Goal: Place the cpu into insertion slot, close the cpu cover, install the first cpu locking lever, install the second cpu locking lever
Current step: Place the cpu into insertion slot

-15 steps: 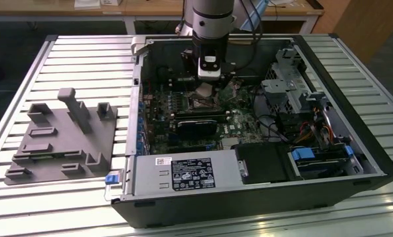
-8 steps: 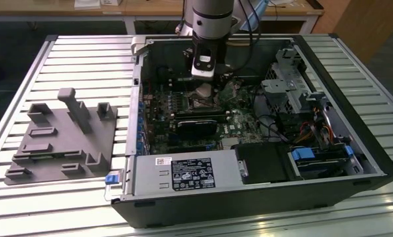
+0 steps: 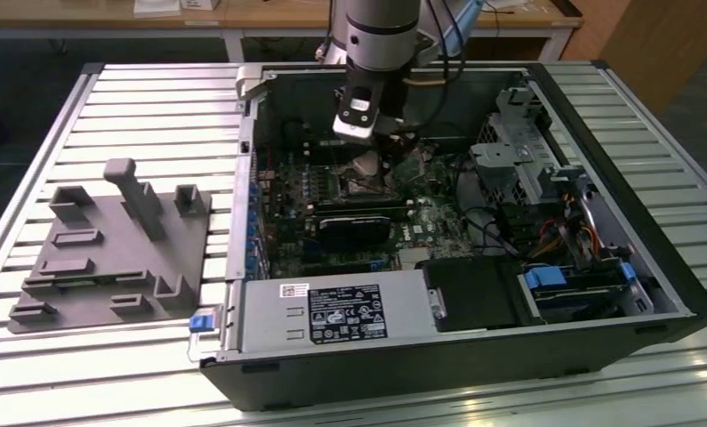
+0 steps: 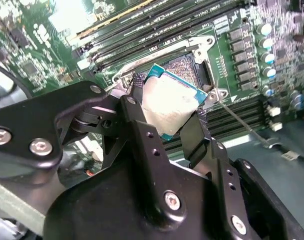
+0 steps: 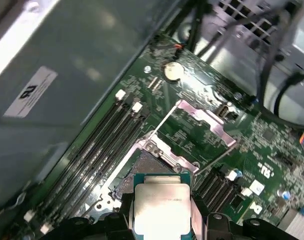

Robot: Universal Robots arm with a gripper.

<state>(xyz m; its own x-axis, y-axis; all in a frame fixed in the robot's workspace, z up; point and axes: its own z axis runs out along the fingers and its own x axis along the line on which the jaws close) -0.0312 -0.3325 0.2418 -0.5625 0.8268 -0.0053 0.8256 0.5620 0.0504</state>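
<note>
Exterior view: the gripper (image 3: 371, 167) is hanging inside the computer case (image 3: 448, 374). Second wrist view: 2 fingers (image 4: 142, 125) are clamping the cpu (image 4: 171, 102) just above the insertion slot (image 4: 190, 67). First wrist view: the cpu cover (image 5: 204, 125) is standing open.

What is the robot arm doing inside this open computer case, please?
The arm's end effector is shut on the cpu, holding it just above the insertion slot on the green motherboard. The chip is not seated yet. The cpu cover stands flipped open beside the socket.
</note>
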